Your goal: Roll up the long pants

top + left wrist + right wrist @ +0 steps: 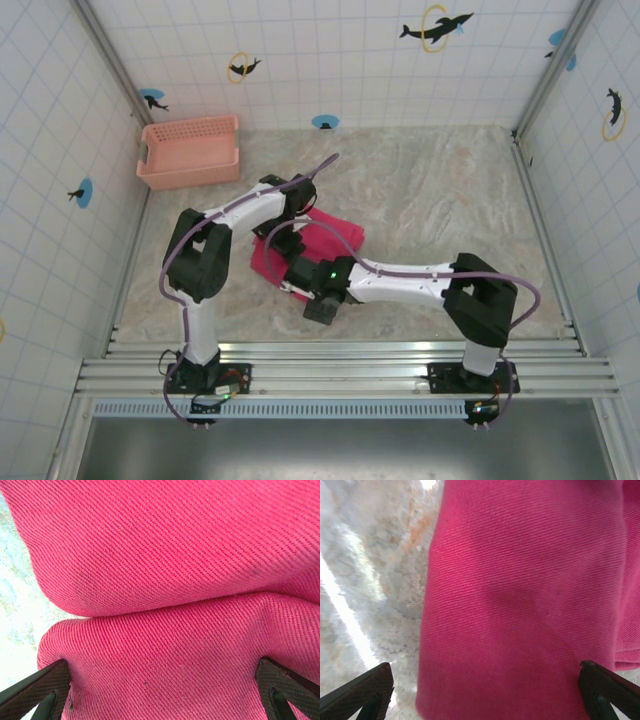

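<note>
A salmon lattice basket [190,152] sits on the marbled table [440,200].

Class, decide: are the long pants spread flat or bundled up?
Bundled up: the long pants form a compact heap, and the left wrist view shows two rounded folds.

The long pants [335,238] are plain bright pink-red, with a fine diagonal twill weave up close. The lattice basket [190,150] is paler salmon-pink. The tabletop [440,200] is marbled beige and grey. The walls [330,70] are white grid tiles with black dolphin stickers [435,28], yellow rings and blue dots. The arms [400,272] are white and black, with purple cables [310,172].
</note>
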